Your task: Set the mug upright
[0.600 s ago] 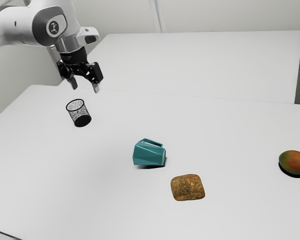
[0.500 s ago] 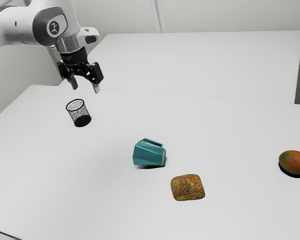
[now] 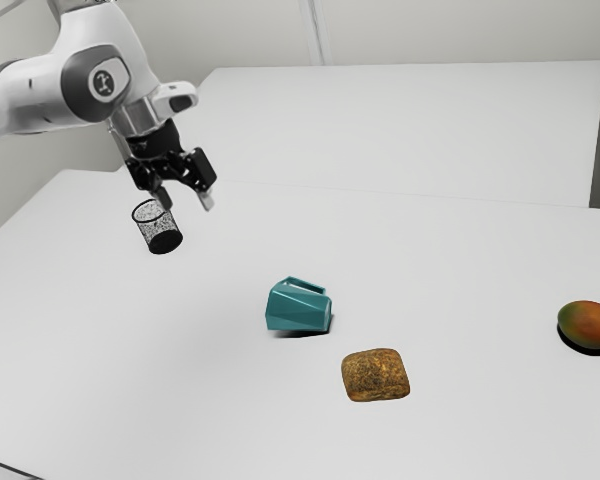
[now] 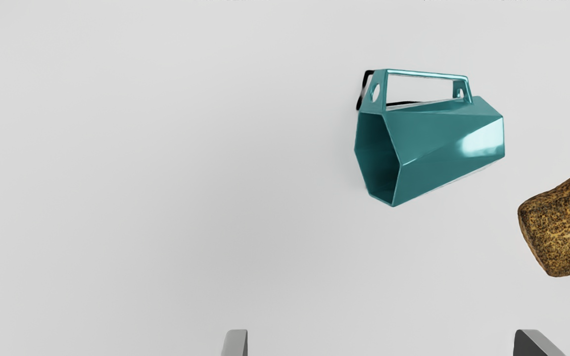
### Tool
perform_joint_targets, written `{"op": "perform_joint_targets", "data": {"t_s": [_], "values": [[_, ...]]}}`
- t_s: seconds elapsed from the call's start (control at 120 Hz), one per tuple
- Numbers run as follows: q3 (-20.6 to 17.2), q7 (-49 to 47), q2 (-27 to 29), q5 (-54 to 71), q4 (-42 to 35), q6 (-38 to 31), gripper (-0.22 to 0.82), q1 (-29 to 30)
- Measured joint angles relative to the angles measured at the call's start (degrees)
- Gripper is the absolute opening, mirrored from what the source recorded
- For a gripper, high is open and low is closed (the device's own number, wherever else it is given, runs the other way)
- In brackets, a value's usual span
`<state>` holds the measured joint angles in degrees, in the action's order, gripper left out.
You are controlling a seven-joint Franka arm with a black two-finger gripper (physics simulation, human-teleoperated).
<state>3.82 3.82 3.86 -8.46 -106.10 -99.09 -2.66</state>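
"Well, begin closest to the hand. Gripper?"

"Gripper (image 3: 186, 203): above the table (image 3: 200, 380), toward the exterior view's left, angled downward. Fingers (image 4: 235, 343) spread wide, nothing between them. Arm (image 3: 40, 95) comes in from the exterior view's left, pale with dark patches."

"Nearest object to it?"

"Black mesh cup (image 3: 160, 228), open end up. In the exterior view one fingertip overlaps its rim; contact cannot be judged from that angle."

"And the mug?"

"Mug (image 3: 300, 308): teal, faceted, glossy. Lying on its side on the table, apart from the gripper. Wide mouth turned to the exterior view's left, narrower base to the right. Wrist view looks partly into the dark hollow. Squared handle runs lengthwise along the body, on the side away from the exterior camera. Not upright."

"Neighbours?"

"One brown, speckled lump (image 3: 376, 376), rounded corners, near the mug's base end, a strip of table between them. Sits closer to the exterior camera than the mug does."

"Farther out?"

"Mango-like fruit (image 3: 588, 326), green shading into orange-red, well apart from the rest, by the exterior view's right edge. Dark shadow under it."

"Beyond all that?"

"Broad white surface (image 3: 410, 130) past the table's back edge, then a pale wall (image 3: 460, 30)."
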Motion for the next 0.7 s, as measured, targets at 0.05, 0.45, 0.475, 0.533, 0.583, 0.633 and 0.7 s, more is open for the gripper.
{"op": "perform_joint_targets", "data": {"t_s": [0.05, 0.45, 0.475, 0.533, 0.583, 0.633, 0.7], "values": [[0.05, 0.64, 0.32, -2.23, -2.35, -1.74, 0.58, 0.19], [0.41, 7.61, 0.48, -19.68, -15.25, -15.65, 0.58, -0.13], [0.41, 8.11, 0.47, -20.72, -15.73, -16.26, 0.58, -0.15], [0.4, 9.34, 0.39, -23.29, -17.02, -17.48, 0.58, -0.19], [0.4, 10.58, 0.35, -25.89, -18.74, -18.86, 0.58, -0.21], [0.4, 11.9, 0.21, -28.57, -20.08, -20.09, 0.58, -0.2], [0.4, 13.79, -0.03, -32.17, -21.67, -21.69, 0.58, -0.17]]}}
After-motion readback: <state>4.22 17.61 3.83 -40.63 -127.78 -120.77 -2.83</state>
